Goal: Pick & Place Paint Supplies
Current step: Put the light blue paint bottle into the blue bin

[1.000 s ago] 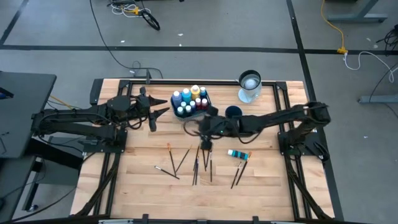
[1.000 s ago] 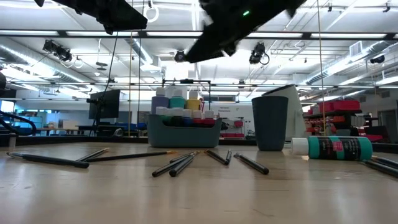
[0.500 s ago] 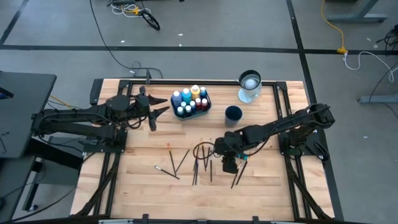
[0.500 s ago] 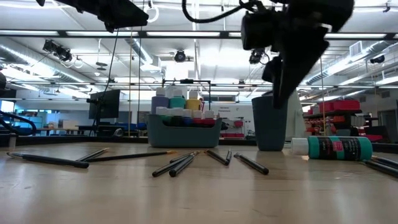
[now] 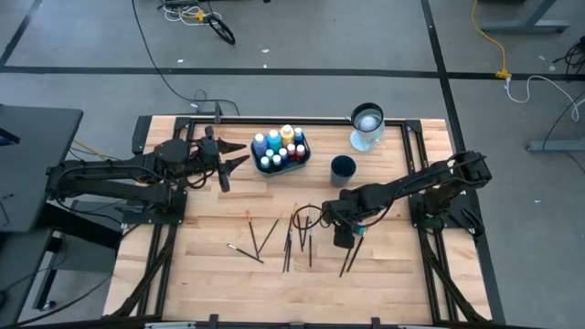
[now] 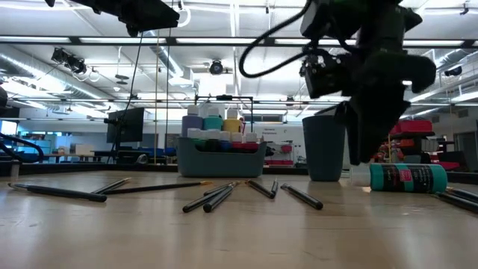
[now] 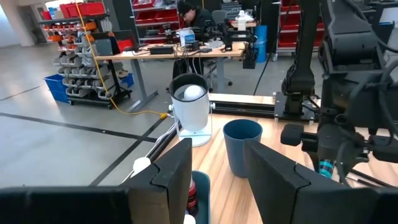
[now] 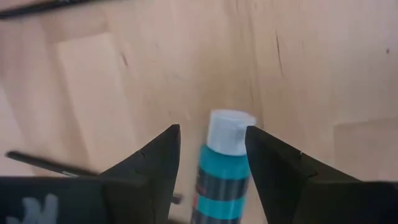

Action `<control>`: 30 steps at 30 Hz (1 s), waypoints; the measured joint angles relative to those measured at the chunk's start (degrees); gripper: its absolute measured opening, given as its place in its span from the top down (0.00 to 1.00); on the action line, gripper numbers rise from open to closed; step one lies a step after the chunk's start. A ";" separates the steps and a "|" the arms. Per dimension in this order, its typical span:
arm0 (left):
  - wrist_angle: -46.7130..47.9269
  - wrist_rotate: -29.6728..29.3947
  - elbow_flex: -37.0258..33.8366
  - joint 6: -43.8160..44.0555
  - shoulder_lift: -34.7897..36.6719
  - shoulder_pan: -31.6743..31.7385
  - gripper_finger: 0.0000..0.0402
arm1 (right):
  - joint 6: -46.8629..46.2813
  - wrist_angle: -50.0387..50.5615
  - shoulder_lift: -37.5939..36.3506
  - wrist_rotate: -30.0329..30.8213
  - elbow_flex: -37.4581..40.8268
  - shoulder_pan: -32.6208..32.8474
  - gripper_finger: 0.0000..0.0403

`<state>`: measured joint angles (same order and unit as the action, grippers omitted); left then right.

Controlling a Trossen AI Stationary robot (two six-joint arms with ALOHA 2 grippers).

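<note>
The right claw (image 8: 208, 163) is hovering open over a teal paint bottle (image 8: 222, 167) lying on the desk (image 5: 201, 265), at about five o'clock from the tray (image 5: 280, 152). Judging by this, it should be descending straight—fingers straddling the body—before closing. The left claw (image 7: 217, 168) is waiting open.

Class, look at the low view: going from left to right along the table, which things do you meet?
Long dark brush → teal tray of paint bottles → dark blue cup → teal paint bottle lying on its side, with the right claw hanging just above it.
</note>
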<state>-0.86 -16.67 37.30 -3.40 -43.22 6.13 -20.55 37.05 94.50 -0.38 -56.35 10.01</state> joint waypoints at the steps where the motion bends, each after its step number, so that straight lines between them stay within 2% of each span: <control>1: -0.01 0.00 0.00 -0.02 0.00 -0.02 0.62 | 0.01 -0.11 0.00 0.01 0.39 -0.24 0.55; 14: 0.06 0.00 0.00 -0.02 0.00 -0.02 0.62 | -0.18 -7.94 0.00 0.62 7.53 -1.45 0.55; 18: 0.06 0.02 0.00 -0.02 0.00 -0.02 0.62 | 0.01 -9.59 -0.16 0.91 9.11 -1.45 0.57; 24: 0.03 0.02 0.00 -0.04 0.00 -0.02 0.62 | -0.21 -10.73 -0.33 0.65 10.09 -1.49 0.67; 30: -0.06 0.02 0.00 -0.04 0.00 -0.02 0.62 | 0.01 -14.81 0.32 -1.76 8.17 -1.47 0.66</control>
<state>-0.91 -16.64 37.30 -3.44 -43.22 6.11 -20.54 22.24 94.82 -2.14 -48.18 8.53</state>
